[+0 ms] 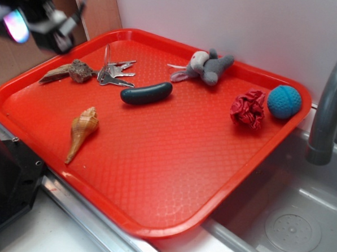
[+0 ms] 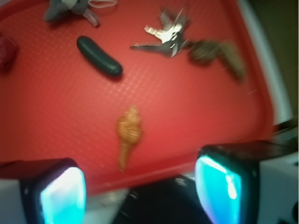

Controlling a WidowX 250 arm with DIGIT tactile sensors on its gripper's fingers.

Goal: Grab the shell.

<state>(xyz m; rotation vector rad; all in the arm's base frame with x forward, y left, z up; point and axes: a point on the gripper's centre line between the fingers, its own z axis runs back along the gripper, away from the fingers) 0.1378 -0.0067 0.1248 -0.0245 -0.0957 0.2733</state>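
The shell (image 1: 81, 130) (image 2: 129, 133) lies flat on the red tray (image 1: 171, 177) (image 2: 56, 107), near its front-left rim, ribbed bulb toward the tray's centre and thin point aimed at the rim. Nothing touches it. Just beyond it, toward mid-tray, sits a dark green pickle-shaped piece (image 1: 146, 93) (image 2: 98, 56); past that, a bunch of keys (image 1: 115, 72) (image 2: 162, 36) and, just beside them, a rough brown lump w/ a pointed end (image 1: 68, 72) (image 2: 218, 55) near the far-left corner. At the back edge lies a small grey plush animal (image 1: 205, 66) (image 2: 70, 9). On the right side, a crumpled red wad (image 1: 248, 109) (image 2: 7, 51) and a blue knit ball (image 1: 284, 101) rest close together — well apart from the shell.

The gripper (image 1: 35, 20) (image 2: 140, 191) hangs above the tray's left corner, blurred in the exterior view. From the wrist cam its two pads (image 2: 63, 196) stand spread wide, glowing blue-green, w/ nothing between them; the shell shows in the gap, farther off on the tray.

The tray sits over a steel sink (image 1: 288, 222), a grey faucet (image 1: 330, 106) at right.
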